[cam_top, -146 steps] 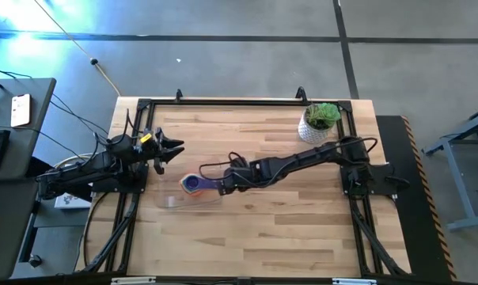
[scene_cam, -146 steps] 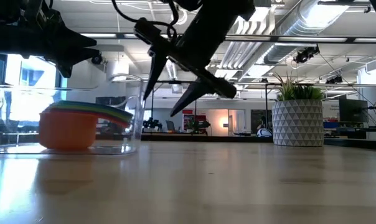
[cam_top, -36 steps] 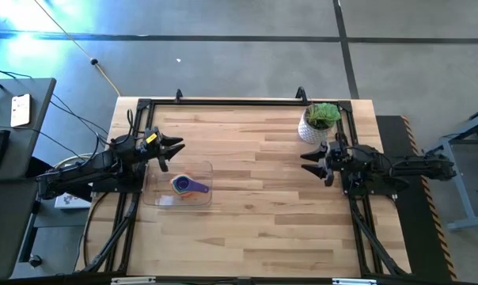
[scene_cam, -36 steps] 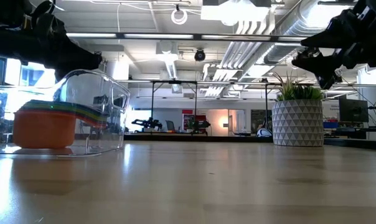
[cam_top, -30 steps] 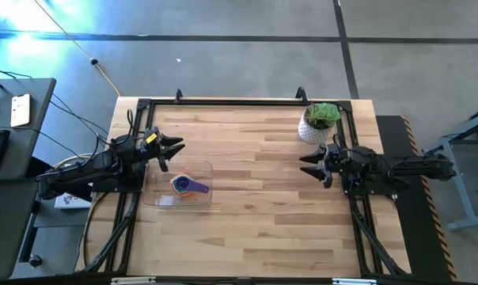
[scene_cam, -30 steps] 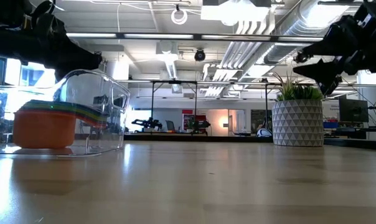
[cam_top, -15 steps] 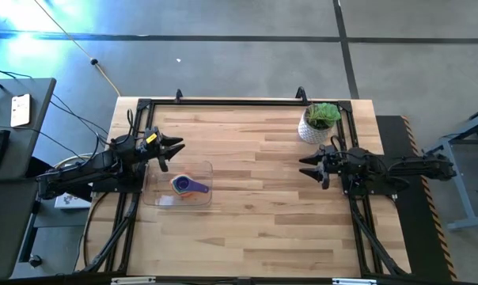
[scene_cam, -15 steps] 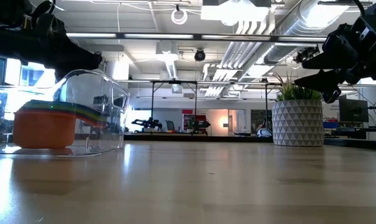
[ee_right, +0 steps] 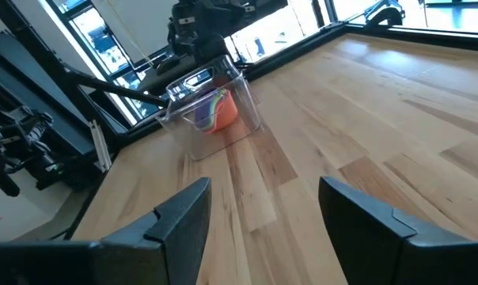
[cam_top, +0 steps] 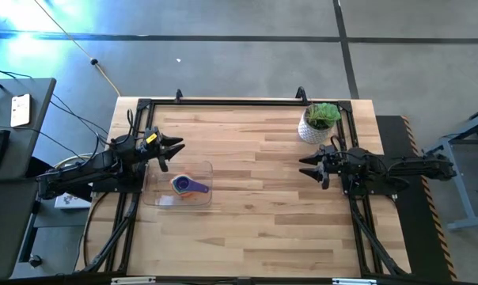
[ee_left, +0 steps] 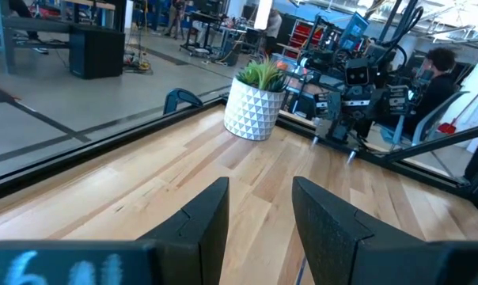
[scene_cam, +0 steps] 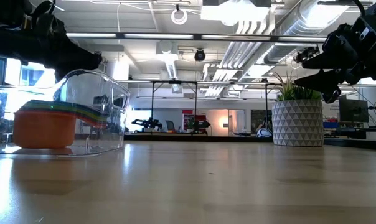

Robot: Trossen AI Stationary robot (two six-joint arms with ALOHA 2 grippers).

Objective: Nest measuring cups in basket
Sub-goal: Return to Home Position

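The clear basket (cam_top: 178, 186) stands on the table's left part, with the measuring cups (cam_top: 187, 186) nested inside it in one stack, purple on top in the high view and orange at the bottom (scene_cam: 43, 128) in the low view. The right wrist view shows the basket (ee_right: 210, 111) far off. My left gripper (cam_top: 178, 150) hovers open just beyond the basket's far left corner, at the table's left edge. My right gripper (cam_top: 304, 167) is open above the table's right side, near the plant pot, far from the basket.
A white faceted pot with a green plant (cam_top: 318, 123) stands at the far right corner. A black frame (cam_top: 223, 100) runs round the table's edge. Bare wood lies between the basket and the right arm. A person (ee_left: 437, 67) sits beyond the table in the left wrist view.
My right gripper has drawn far back toward the table's right and risen a little, still open. The basket and the cups have shifted a little to the left, and my left arm has moved slightly.
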